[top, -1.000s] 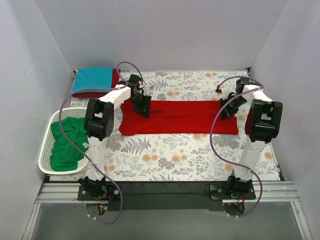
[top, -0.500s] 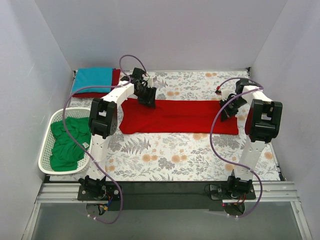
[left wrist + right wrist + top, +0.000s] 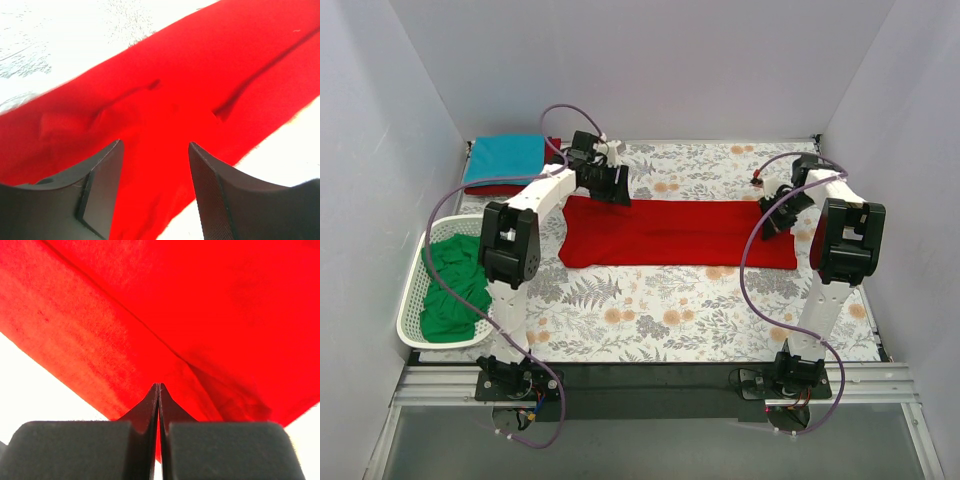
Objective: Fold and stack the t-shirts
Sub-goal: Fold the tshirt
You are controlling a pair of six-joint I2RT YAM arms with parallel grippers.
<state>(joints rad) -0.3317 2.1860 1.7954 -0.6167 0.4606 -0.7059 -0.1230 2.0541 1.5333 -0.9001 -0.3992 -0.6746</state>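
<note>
Red shirt [image 3: 680, 233]: folded to a long strip, flat across the middle of the table [image 3: 650, 315], long axis left to right. Left end wider and slightly rumpled, near edge uneven. Red shirt [image 3: 210, 70] in the left wrist view: two shallow creases across the cloth, pale table on both sides of the strip.

Left gripper [image 3: 615, 190]: released, holding nothing. Positioned over the far left corner of the red shirt. Left gripper [image 3: 155, 150] in its wrist view: fingers [image 3: 102, 185] spread wide, red cloth visible below through the gap.

Right gripper [image 3: 770, 222]: at the right end of the red shirt, low on the cloth. Right gripper [image 3: 158, 390] in its wrist view: clenched, fingers [image 3: 75, 450] pressed tip to tip. Red shirt [image 3: 200, 300] filling most of that view, with a fold line running down to the tips. Cloth pinched between the tips or not: cannot tell.

Teal shirt [image 3: 505, 158]: folded, at the far left corner of the table, stacked on a dark red shirt [image 3: 492, 189]. Dark red cloth showing along the near and right edges of the teal one.

Green shirt [image 3: 455, 285]: bunched and unfolded, inside the basket [image 3: 412, 300] at the left edge of the table, just beside the left arm.
</note>
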